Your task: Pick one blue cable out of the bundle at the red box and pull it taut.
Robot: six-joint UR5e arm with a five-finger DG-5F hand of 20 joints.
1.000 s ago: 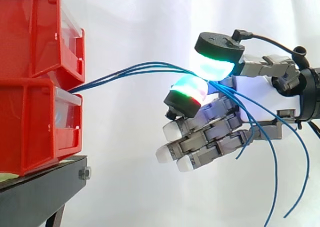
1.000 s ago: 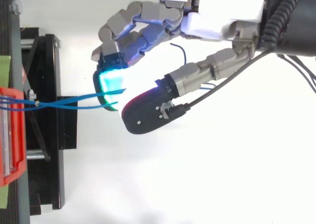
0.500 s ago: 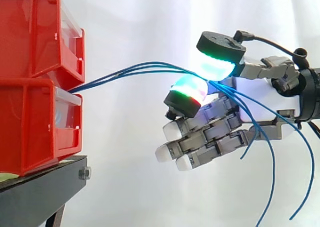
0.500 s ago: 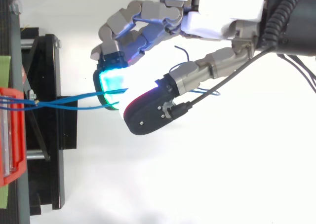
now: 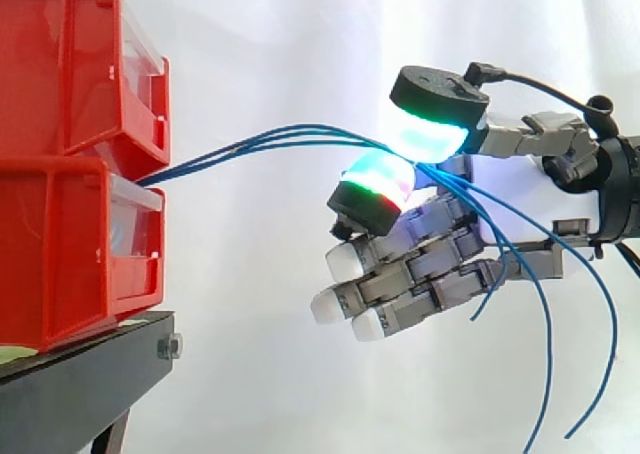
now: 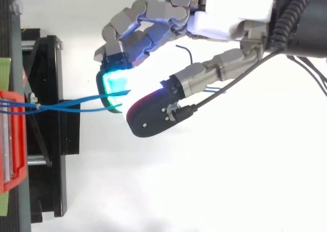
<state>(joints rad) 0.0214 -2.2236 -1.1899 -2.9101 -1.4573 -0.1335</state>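
Several thin blue cables (image 5: 262,139) come out of the gap between two stacked red bins (image 5: 70,224), at their right-hand face, and run together to the right in a shallow upward bow, not in a straight line. At the right-hand end of that bow they pass between two glowing pads of the hand (image 5: 515,179): a thumb pad (image 5: 432,134) lit cyan and green sits above them, and a finger pad (image 5: 375,186) lit green and red sits just below. The two pads are brought close together with the strands caught between them, so the hand is pinched onto the whole group and not onto a single strand. From above, the cables cross one another just beside the bins and then reach the cyan pad, with the thumb's dark back lying over them. Past the pinch the loose ends spill across the white palm and hang down in long curves towards the lower right. The remaining fingers are curled inward below the pinch, their white tips pointing left towards the bins and touching nothing. The hand is in the air, well apart from the bins. The bins rest on a black stand (image 5: 80,384), and a white curtain (image 5: 280,34) hangs behind everything.
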